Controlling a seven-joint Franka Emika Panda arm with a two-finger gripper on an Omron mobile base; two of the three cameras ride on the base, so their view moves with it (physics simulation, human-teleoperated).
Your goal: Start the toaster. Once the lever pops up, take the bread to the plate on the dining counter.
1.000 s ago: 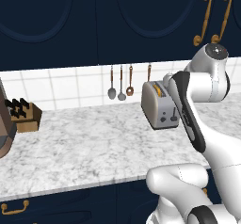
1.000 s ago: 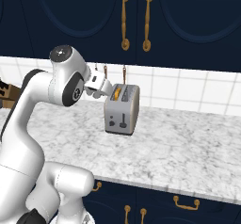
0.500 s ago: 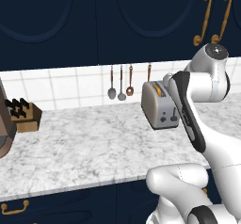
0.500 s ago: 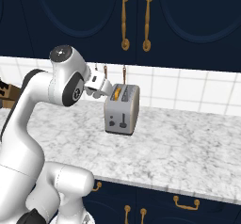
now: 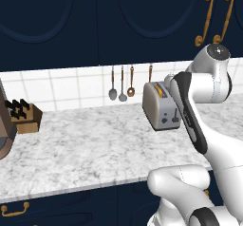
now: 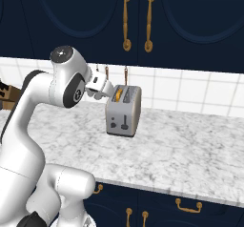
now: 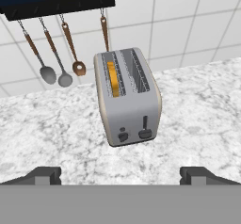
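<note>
So, progress: you've started the toaster; the lever [image 7: 145, 127] looks pressed.
Toaster [image 7: 128, 96]: on the tabletop [image 7: 56, 133], below the hanging spoons [image 7: 55, 72].
Bread [image 7: 112, 78]: in its left slot.
Tool [image 7: 124, 175]: wide, empty, short of the toaster.

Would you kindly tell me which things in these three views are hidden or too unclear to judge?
- Bread: hand view, sunk in the toaster's slot; only an orange-tan top edge shows.
- Toaster's right end: left base view, covered by the arm.
- Claw: hand view, only its two spread tips show at the bottom.
- Knife block: left base view, too small to count knives.
</note>
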